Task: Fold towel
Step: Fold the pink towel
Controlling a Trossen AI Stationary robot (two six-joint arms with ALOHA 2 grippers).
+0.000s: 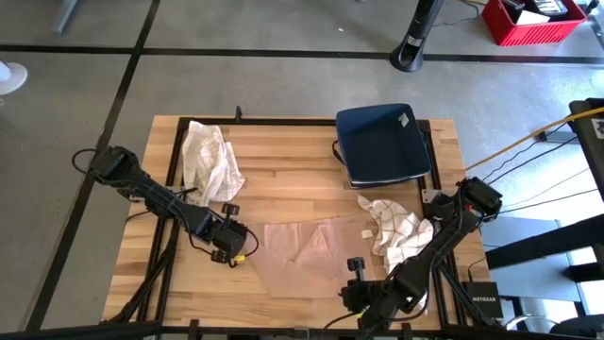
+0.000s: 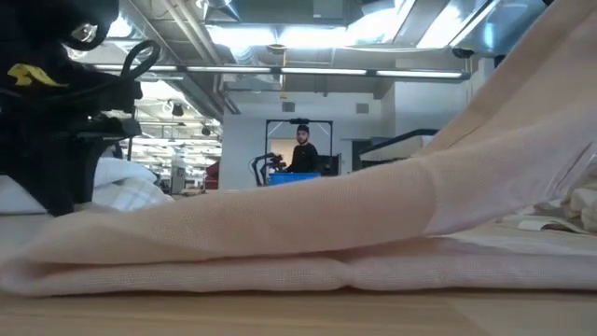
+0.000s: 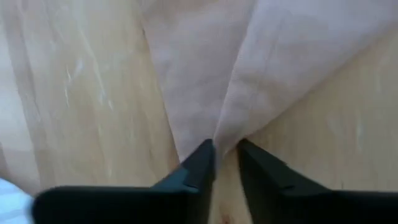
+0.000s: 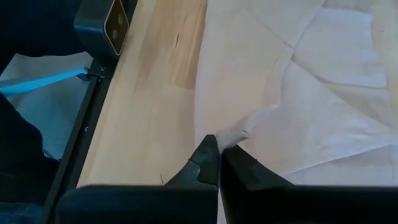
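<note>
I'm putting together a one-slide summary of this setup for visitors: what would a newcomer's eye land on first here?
First, the pale pink towel spread at the table's near middle, with a dark tool at two of its edges: the left tool closing on its left corner, the right tool pinching its near edge, lifting a fold. Next, the dark blue tray at the far right, and crumpled checked cloths far left.

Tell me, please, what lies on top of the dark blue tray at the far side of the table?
The dark blue tray shows nothing on it except a small pale tag near its far right corner. Whatever lies beneath the tray is covered, apart from the wooden table around it.
</note>
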